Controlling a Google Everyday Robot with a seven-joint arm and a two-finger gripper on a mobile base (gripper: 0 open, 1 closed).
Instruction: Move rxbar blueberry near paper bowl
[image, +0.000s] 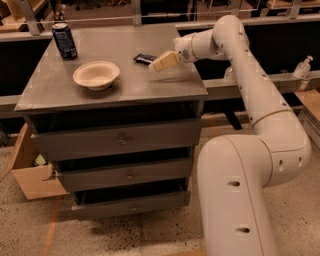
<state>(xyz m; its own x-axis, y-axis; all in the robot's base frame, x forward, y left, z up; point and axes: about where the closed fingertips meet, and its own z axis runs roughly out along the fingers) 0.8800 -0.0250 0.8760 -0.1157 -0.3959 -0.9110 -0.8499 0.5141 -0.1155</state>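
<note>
The rxbar blueberry, a small flat dark-wrapped bar, lies on the grey cabinet top toward its back right. My gripper hovers just right of the bar, fingers pointing left at it, very close to its right end. The paper bowl, shallow and cream-beige, sits on the cabinet top to the left of the bar, roughly a bowl's width away. My arm reaches in from the right across the cabinet's right edge.
An upright blue drink can stands at the back left of the grey drawer cabinet. A cardboard box lies on the floor at the left. A clear bottle stands on a ledge at the far right.
</note>
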